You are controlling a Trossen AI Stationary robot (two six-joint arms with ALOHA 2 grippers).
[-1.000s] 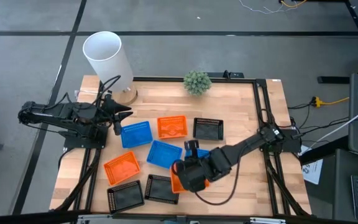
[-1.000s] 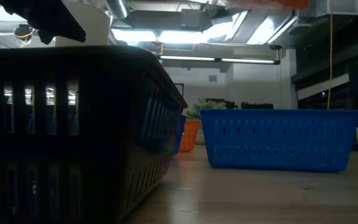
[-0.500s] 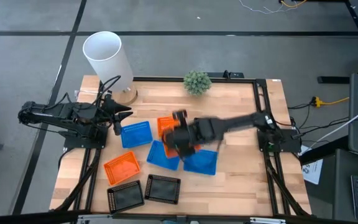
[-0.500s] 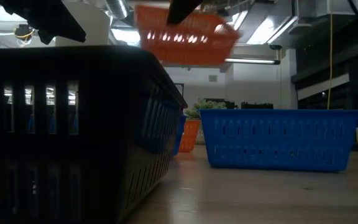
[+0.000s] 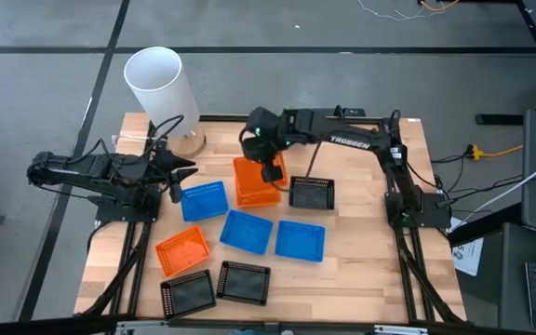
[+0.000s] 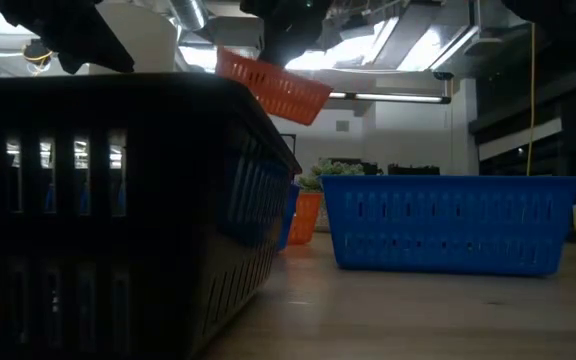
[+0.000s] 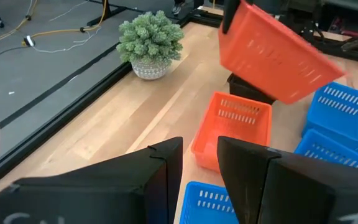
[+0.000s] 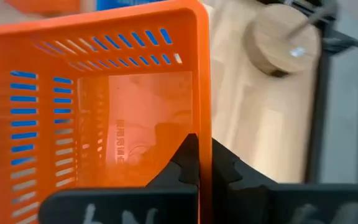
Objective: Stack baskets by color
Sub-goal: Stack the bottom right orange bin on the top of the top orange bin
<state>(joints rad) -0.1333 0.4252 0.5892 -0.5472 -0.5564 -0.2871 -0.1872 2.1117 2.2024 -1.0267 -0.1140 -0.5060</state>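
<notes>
My right gripper (image 5: 270,167) is shut on an orange basket (image 7: 278,53). It hangs tilted in the air over a second orange basket (image 7: 232,127) that stands on its bottom on the table, left of a black basket (image 5: 312,193). Three blue baskets (image 5: 203,200), (image 5: 247,231), (image 5: 301,240) lie in the table's middle. A third orange basket (image 5: 182,249) and two black baskets (image 5: 187,293), (image 5: 243,282) sit near the front left. My left gripper (image 7: 197,168) waits open at the table's left side, with nothing between its fingers. My right gripper holds the orange basket by the rim of one side wall (image 8: 202,134), with one finger inside the basket and one outside. The fingers slant down from above. The basket is lifted clear of the table and tilts, its free end (image 6: 230,66) lowest.
A tall white cylinder (image 5: 159,86) on a wooden disc stands at the far left corner. A small green plant (image 5: 295,122) sits at the far edge. Black frame rails (image 5: 394,186) run along the table's left and right sides. Bare wood lies at the near right.
My right gripper has swung from the table's near middle toward the far edge, turning as it went and staying shut. The orange basket rode along, clear of the table, and now hangs over the orange basket beside the black one.
</notes>
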